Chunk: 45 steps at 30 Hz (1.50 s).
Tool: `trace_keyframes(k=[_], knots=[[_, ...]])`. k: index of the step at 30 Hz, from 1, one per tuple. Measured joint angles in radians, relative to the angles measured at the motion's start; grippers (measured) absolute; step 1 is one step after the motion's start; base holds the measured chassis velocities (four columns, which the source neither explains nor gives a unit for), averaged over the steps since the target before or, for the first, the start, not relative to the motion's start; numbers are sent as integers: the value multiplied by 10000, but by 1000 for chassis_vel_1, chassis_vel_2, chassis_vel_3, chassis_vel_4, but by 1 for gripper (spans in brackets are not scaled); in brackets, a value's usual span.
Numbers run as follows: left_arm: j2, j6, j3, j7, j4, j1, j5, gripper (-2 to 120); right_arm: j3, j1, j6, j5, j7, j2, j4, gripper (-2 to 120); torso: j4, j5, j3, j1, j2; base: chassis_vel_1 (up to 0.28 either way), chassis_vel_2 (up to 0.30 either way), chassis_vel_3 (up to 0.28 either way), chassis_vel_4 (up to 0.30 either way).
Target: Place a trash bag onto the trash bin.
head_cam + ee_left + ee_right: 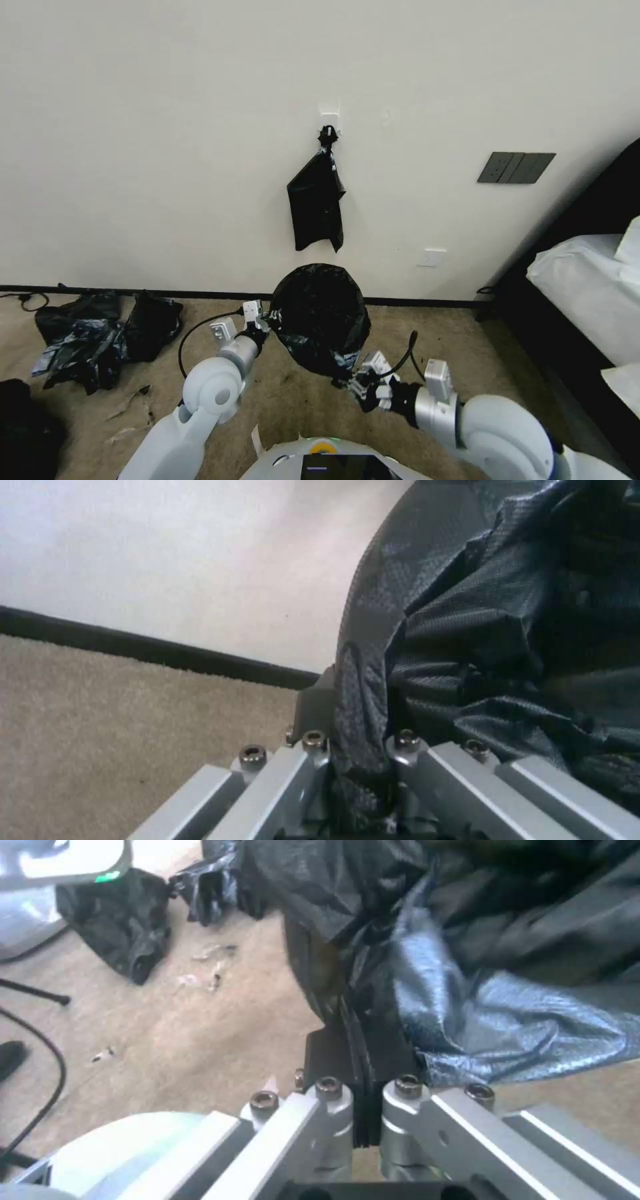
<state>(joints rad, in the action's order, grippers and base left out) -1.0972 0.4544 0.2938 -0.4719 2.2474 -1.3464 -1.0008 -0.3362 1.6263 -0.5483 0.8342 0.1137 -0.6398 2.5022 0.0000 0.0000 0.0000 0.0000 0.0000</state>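
The trash bag (320, 319) is glossy black film spread open over the round mouth of the trash bin in front of the wall. The trash bin is under it. My left gripper (268, 325) is at the bag's left side, shut on a fold of film (360, 680). My right gripper (348, 382) is at the bag's lower front edge, shut on a pinch of the film (363, 1045). In the right wrist view the bag (480, 990) hangs crumpled and shiny just beyond the fingers.
A flat black bundle of bags (316, 207) hangs from a wall hook above. A black-and-bluish plastic heap (93, 333) lies on the carpet at left. A bed (587, 293) stands at right. A black cable (193, 330) loops by my left arm.
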Motion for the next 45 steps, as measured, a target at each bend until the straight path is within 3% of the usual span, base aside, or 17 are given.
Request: trace_keyframes(k=[8,17,30,34,41,43,45], knots=[[-110,158,38,-753,188,110,-1047,1,1195,-298,793,-2024,271,-740,-1206,0,1,3,0,0,0,0,0,0,0],[-179,369,104,-1529,216,232,-1728,1,1248,-213,1551,-3209,256,-1104,-1919,0,1,1,0,0,0,0,0,0,0],[-349,219,228,-2217,-898,931,-2114,1,621,1022,2284,-3555,461,-958,-865,43,0,-1,0,0,0,0,0,0,0],[-407,250,117,-2381,-904,986,-2187,1,850,989,3268,-4944,508,-1005,-905,64,0,-1,0,0,0,0,0,0,0],[-474,445,-40,-2423,-828,895,-2175,1,1484,717,3793,-5975,645,-1192,-1428,87,0,0,0,0,0,0,0,0,0],[-479,504,-49,-2430,-803,870,-2170,1,1590,657,3832,-6066,649,-1241,-1536,89,0,-1,0,0,0,0,0,0,0],[-444,737,-51,-2426,-727,809,-2168,1,1796,537,3955,-6245,645,-1368,-1755,83,0,1,0,0,0,0,0,0,0]])
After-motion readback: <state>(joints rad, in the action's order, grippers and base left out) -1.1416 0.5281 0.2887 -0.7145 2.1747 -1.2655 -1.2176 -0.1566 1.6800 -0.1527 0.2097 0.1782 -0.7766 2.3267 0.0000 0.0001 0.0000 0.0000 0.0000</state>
